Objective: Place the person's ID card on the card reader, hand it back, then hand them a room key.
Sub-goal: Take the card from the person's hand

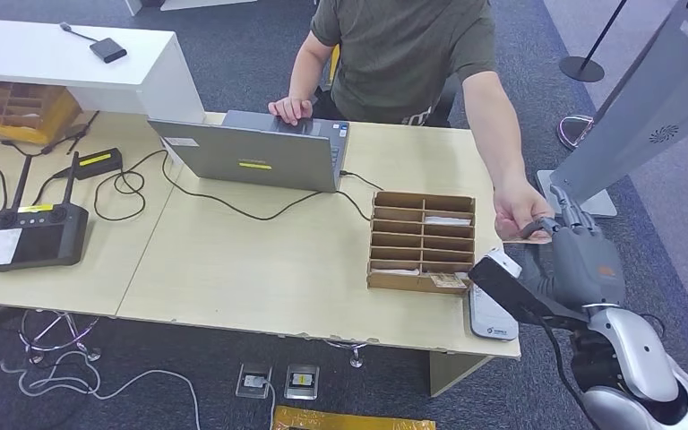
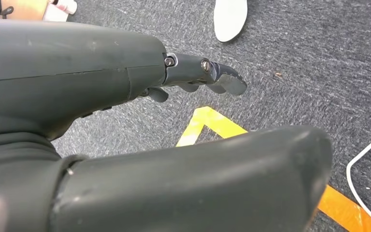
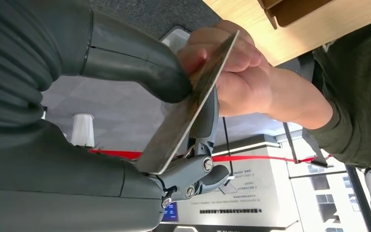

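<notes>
My right hand (image 1: 582, 255) is raised just past the table's right end, beside the person's hand (image 1: 520, 210). In the right wrist view a thin card (image 3: 193, 101) is pinched between my thumb (image 3: 140, 63) and the fingers behind it, while the person's hand (image 3: 241, 82) grips its far end. Whether it is the ID card or a room key I cannot tell. The white card reader (image 1: 491, 321) lies on the table's front right corner, just below my hand. My left hand (image 2: 198, 77) hangs over the carpet, its fingers straight and holding nothing.
A wooden compartment box (image 1: 423, 242) with a few cards stands left of the reader. A grey laptop (image 1: 260, 152) sits under the person's other hand. A black remote controller (image 1: 34, 235) and cables lie at the left. A tilted grey kiosk (image 1: 645, 107) stands at the right.
</notes>
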`<state>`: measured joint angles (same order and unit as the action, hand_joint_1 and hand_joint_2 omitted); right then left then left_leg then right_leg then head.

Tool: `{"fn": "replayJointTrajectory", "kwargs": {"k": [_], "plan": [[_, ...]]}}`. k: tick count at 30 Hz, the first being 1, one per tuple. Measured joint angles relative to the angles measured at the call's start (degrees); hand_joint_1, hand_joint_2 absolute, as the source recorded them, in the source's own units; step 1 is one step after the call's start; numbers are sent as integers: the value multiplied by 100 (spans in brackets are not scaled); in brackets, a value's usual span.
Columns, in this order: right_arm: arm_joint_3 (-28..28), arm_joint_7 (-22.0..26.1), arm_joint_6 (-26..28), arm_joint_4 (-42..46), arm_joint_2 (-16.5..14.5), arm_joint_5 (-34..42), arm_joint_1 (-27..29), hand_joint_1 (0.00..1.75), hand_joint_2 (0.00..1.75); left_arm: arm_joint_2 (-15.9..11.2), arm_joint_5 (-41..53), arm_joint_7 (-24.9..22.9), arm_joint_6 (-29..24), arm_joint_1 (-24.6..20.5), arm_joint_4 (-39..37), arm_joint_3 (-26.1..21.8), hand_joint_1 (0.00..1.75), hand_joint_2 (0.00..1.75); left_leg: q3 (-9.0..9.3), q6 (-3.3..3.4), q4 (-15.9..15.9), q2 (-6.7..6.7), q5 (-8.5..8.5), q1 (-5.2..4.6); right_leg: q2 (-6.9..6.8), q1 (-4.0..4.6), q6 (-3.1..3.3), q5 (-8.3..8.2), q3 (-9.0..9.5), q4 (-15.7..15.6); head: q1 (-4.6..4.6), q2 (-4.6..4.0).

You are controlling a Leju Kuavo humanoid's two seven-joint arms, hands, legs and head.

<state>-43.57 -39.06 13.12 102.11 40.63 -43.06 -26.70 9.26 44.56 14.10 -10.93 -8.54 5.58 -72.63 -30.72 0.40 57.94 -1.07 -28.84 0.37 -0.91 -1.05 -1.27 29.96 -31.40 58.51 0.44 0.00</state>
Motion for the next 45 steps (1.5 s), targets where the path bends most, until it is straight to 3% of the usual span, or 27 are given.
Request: {"fn": "replayJointTrajectory", "kwargs": {"k": [17, 28, 45], "plan": [[109, 10, -274, -147, -94, -651, 373, 175, 175, -22, 116, 0, 17, 5, 2, 0, 0, 0, 1, 0, 0, 2, 0, 0, 1, 0, 0, 0, 0, 0, 1, 0], [81, 277, -531, -776, -284, -511, 538, 175, 175, -26, 149, -57, -49, 7, 4, 0, 0, 0, 0, 0, 0, 2, 0, 0, 1, 0, 0, 0, 0, 0, -1, 0], [-12, 605, -297, -2134, -752, 86, 602, 175, 175, -28, 320, -55, -14, 5, 4, 0, 0, 0, -1, 0, 0, 2, 0, 0, 1, 0, 0, 0, 0, 0, 0, 0]]}}
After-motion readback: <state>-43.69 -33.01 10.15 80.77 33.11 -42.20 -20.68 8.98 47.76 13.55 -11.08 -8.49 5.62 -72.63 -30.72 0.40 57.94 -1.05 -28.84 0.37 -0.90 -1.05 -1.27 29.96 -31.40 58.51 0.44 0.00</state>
